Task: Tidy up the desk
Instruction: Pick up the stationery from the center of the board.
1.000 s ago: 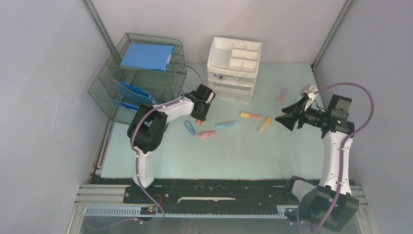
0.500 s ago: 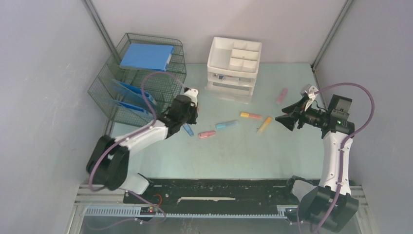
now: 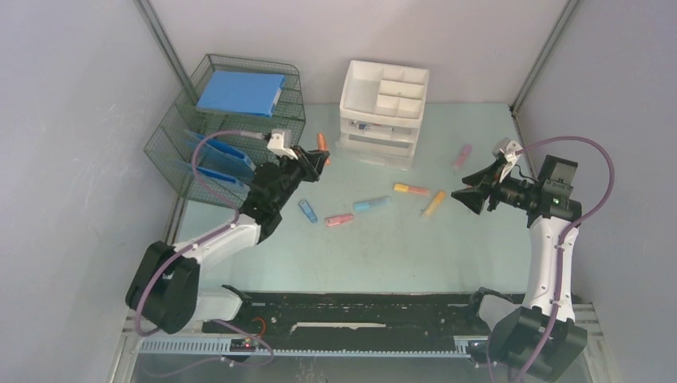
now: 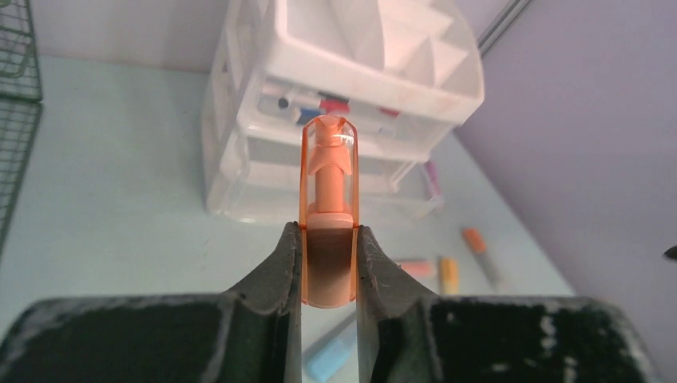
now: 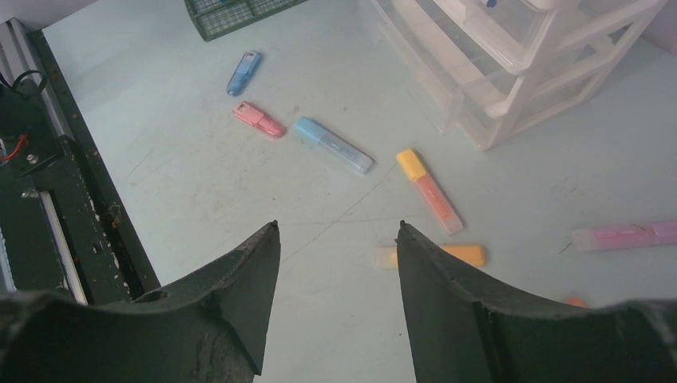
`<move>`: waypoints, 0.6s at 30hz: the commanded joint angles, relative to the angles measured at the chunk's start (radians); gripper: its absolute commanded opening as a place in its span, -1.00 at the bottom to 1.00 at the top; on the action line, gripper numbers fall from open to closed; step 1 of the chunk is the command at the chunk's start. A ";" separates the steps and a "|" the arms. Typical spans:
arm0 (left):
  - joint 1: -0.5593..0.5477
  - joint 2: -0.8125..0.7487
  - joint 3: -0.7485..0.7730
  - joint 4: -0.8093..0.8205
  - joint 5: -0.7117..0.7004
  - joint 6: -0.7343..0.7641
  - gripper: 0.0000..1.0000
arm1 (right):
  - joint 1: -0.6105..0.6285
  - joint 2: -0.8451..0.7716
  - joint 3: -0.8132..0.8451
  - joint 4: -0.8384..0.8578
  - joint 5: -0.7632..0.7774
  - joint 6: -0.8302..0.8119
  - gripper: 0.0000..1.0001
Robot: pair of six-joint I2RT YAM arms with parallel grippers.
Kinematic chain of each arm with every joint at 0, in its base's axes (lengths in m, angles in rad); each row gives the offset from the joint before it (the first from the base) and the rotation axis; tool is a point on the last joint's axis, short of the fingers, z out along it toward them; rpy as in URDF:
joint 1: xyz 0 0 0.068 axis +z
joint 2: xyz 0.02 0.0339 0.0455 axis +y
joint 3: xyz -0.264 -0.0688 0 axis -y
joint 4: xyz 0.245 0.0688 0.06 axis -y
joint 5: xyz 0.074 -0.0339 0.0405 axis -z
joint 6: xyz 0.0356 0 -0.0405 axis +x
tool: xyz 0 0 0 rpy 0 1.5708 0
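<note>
My left gripper [image 4: 329, 239] is clamped on the lower barrel of an orange highlighter [image 4: 328, 171] with a translucent orange cap, which juts forward beyond my fingertips. Directly ahead of it stands a white plastic drawer organiser [image 4: 375, 72] with an open, compartmented top. A dark wire-mesh tray rack [image 3: 239, 132] stands to this gripper's left. The desk [image 3: 383, 251], a smooth pale mint-green tabletop, spreads beneath both grippers. My right gripper [image 5: 337, 231] hangs above it, jaws apart, nothing between them. Ahead of and below that gripper lie a light blue highlighter [image 5: 333, 144], a pink highlighter [image 5: 258, 119] and a yellow-and-orange highlighter [image 5: 429, 191].
</note>
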 commanded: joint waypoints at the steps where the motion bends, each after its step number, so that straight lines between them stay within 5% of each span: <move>1: 0.033 0.093 0.100 0.176 0.173 -0.213 -1.00 | 0.003 -0.019 0.025 0.003 -0.023 -0.015 0.26; 6: -0.003 0.231 0.210 0.190 0.182 -0.391 -1.00 | 0.005 -0.019 0.025 0.004 -0.021 -0.016 0.26; 11: -0.087 0.351 0.301 0.175 -0.056 -0.534 -1.00 | 0.006 -0.024 0.025 0.005 -0.019 -0.016 0.27; 18: -0.147 0.479 0.514 -0.098 -0.326 -0.673 -0.99 | -0.003 -0.037 0.026 0.004 -0.026 -0.017 0.27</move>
